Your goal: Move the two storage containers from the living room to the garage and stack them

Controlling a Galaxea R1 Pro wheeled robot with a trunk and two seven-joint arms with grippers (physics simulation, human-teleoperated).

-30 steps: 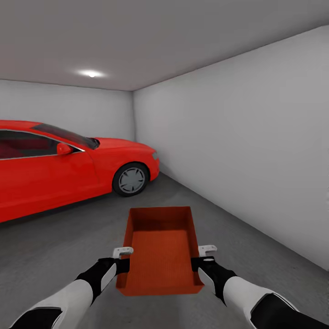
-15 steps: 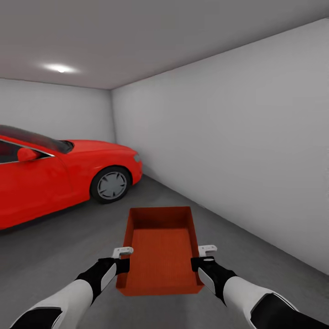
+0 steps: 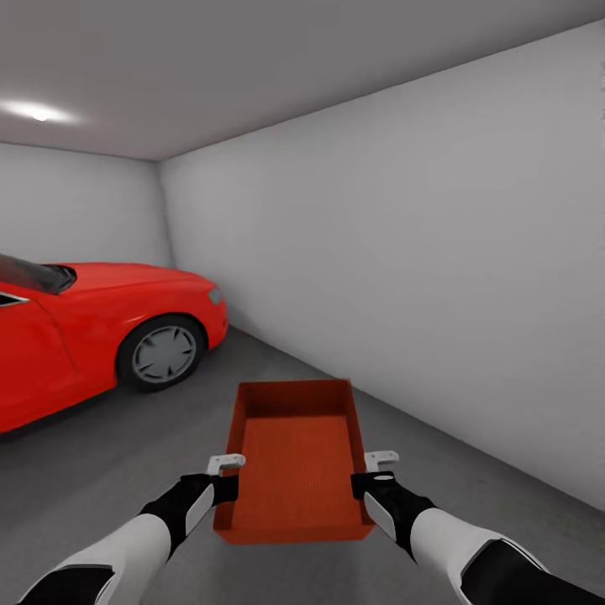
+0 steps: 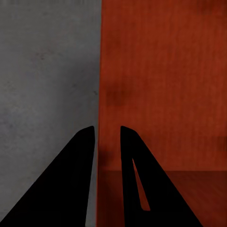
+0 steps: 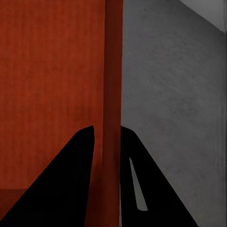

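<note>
Grey-white walls (image 3: 403, 252) and a dark concrete floor (image 3: 109, 454) make up the garage seen from the head, with a red car (image 3: 92, 328) parked at the left and a ceiling light (image 3: 34, 111) in the upper left corner. One orange-red bin (image 3: 294, 458) is carried in front of the robot, above the floor, open side up and level, its long walls held between the two arms. The left tool (image 3: 228, 481) sits at the bin's left wall and the right tool (image 3: 370, 479) at its right wall. The wrist views add what the head view cannot: each tool's two dark fingers straddle a bin wall, one inside and one outside, clamped on it, the left (image 4: 108, 135) over floor and bin interior, the right (image 5: 108, 135) likewise, with a strip of wall at one corner. Against the earlier frames, the car and light sit further left, so the camera has turned right; the bin and arms keep the same place in the view.
</note>
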